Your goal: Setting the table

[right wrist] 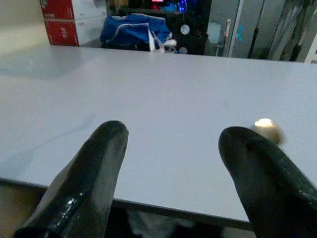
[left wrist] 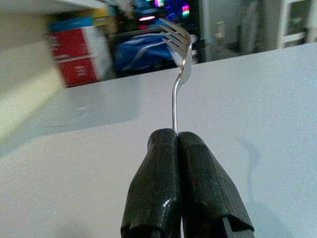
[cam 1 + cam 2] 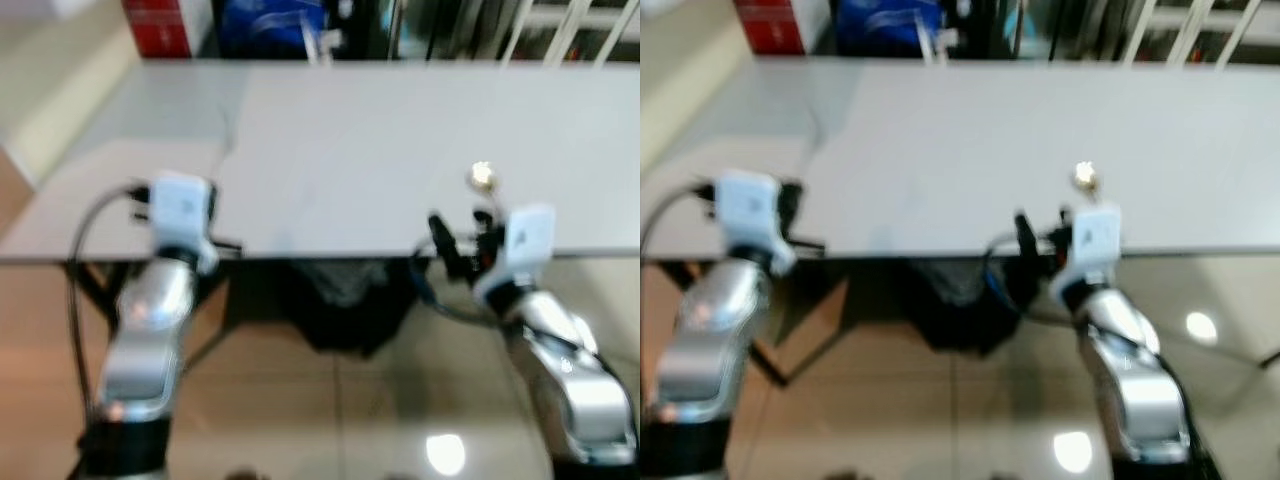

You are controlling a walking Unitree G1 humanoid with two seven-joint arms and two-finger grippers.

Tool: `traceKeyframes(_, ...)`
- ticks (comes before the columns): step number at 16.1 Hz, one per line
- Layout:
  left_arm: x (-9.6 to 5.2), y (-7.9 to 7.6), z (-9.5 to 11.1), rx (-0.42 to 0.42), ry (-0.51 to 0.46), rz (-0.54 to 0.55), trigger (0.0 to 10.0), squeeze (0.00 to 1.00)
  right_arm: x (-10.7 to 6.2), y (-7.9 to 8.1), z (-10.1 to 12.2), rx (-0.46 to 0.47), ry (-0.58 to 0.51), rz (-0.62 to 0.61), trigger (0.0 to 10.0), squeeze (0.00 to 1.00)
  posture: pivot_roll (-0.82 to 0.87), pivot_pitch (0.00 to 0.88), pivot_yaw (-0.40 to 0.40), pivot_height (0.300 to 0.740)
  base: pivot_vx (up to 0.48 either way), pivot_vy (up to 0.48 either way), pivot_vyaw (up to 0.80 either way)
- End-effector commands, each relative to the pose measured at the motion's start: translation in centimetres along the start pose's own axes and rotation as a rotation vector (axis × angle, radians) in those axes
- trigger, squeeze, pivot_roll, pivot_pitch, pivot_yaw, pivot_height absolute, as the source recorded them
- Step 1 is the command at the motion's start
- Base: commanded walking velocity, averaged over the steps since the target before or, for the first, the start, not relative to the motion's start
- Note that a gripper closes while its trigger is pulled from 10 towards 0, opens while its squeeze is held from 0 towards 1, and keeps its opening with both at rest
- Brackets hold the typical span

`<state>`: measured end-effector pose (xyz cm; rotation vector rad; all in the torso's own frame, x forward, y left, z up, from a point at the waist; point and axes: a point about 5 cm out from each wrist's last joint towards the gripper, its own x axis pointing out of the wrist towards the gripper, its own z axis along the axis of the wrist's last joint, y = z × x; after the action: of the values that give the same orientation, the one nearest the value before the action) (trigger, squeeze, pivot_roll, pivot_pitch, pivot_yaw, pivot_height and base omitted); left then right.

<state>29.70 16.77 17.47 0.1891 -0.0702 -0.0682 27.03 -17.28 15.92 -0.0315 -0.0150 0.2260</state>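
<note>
Holding a thin silver metal fork (image 2: pixel 177 74) about level, my left gripper (image 2: pixel 181 148) was clamped partway along its handle above the near left edge of the wide grey table (image 3: pixel 380 150). That narrow pinch risked the fork swivelling or slipping on set-down. My right gripper (image 1: pixel 173 148) hung spread and empty near a small pale round object (image 1: pixel 267 130).

The room was evenly and brightly lit from overhead, and both head views were smeared with motion blur. Ceiling lamps glared as white spots on the glossy floor (image 3: pixel 445 452). The wrist pictures were sharper; the fork (image 2: pixel 177 64) threw a soft shadow across the pale table (image 2: pixel 267 99).
</note>
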Motion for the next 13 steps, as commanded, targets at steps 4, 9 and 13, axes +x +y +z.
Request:
traceKeyframes(4,0.2,0.4,0.6,0.023,-0.015,0.03,10.0,0.0,0.2,1.2,0.6,-0.031,-0.025,0.043,10.0,0.0,-0.02,0.06,0.005,0.74,0.0,-0.48,0.1)
traceKeyframes(9,0.4,0.2,0.5,0.054,-0.007,0.021,10.0,0.0,0.1,1.4,0.1,0.039,-0.012,0.014,10.0,0.0,-0.03,0.045,0.013,0.74,0.0,-0.48,0.32)
traceKeyframes(13,0.4,-0.5,0.7,0.037,-0.006,-0.037,10.0,0.0,0.0,1.5,0.0,0.07,-0.01,-0.02,10.0,0.0,-0.03,0.036,0.02,0.74,0.0,0.0,0.0)
